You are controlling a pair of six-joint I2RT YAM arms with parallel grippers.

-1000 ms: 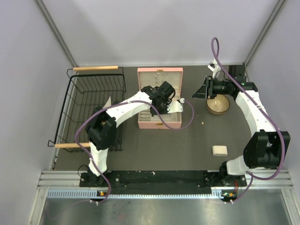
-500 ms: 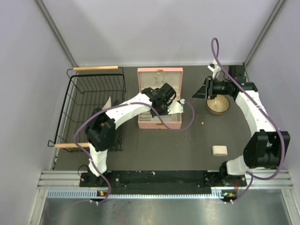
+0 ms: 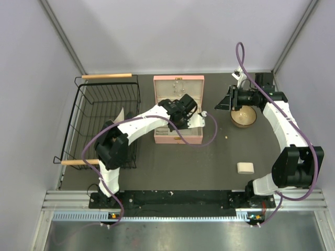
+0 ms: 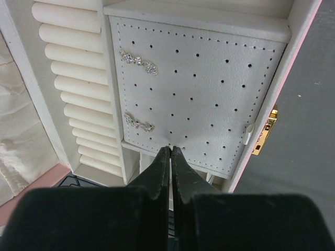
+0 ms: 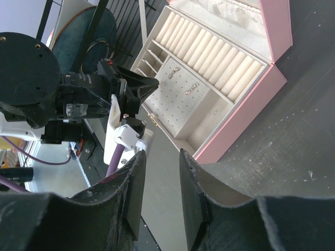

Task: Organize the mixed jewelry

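The left gripper [image 4: 170, 149], fingers together, hangs at the edge of the box's [image 3: 178, 86] stud panel [image 4: 209, 89], where two earrings [image 4: 138, 59] sit pinned apart, probably to stay untangled. The right gripper [image 5: 159, 167], fingers apart, hovers by the bowl [image 3: 244, 119].

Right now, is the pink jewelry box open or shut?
Open. The pink jewelry box shows its ring rolls and dotted earring panel, and its lid is swung back behind them.
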